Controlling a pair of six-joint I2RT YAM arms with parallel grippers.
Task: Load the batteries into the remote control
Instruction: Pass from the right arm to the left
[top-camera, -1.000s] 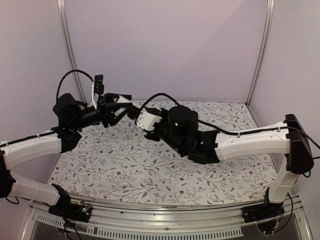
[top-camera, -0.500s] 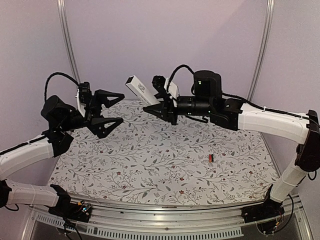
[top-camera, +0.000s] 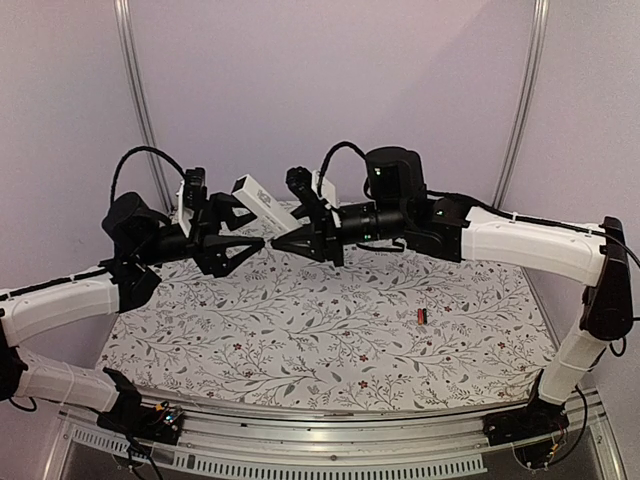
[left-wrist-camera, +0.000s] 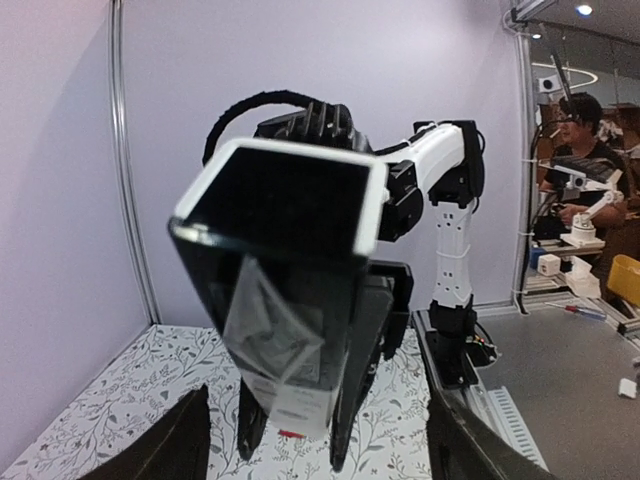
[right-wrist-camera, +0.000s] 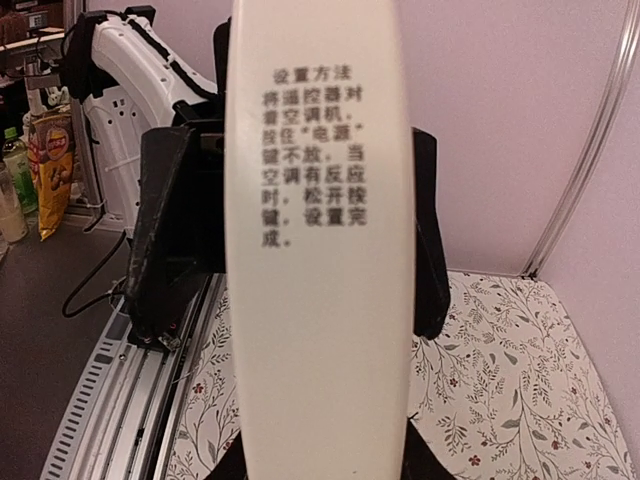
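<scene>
A: What changed in the last half second?

B: The arms closed on each other. Half a second ago the right gripper (top-camera: 280, 226) held the remote control (top-camera: 258, 198) up alone, with the left gripper (left-wrist-camera: 318, 410) well apart from it. Now the left gripper is at the remote control's free end, with its fingers spread wide on either side of it and not yet pressing.

A: And the right one?

B: It is pinching the remote control at the other end. Nothing else bears it in the air.

A: What does that mean for the loading?

B: I'd read it as a handover, or a two-armed hold, to free one arm for the cell. Nothing looks loaded yet. One battery (top-camera: 422, 316) lies on the surface (top-camera: 300, 335), well below the remote control and toward the right arm's side. A second ago it didn't show from overhead.

A: How would these things handle?

B: The remote control is a slim, hard, glossy white bar with rounded edges, and its back carries a block of printed characters (right-wrist-camera: 315, 155). I'd guess it is slippery to pinch. Seen from the left wrist, its end shows a dark face in a white rim, with a crumpled clear film (left-wrist-camera: 268, 330) on it. The battery is a tiny red-and-black cylinder and likely to roll. The surface is a matte, soft-looking floral cloth.
</scene>
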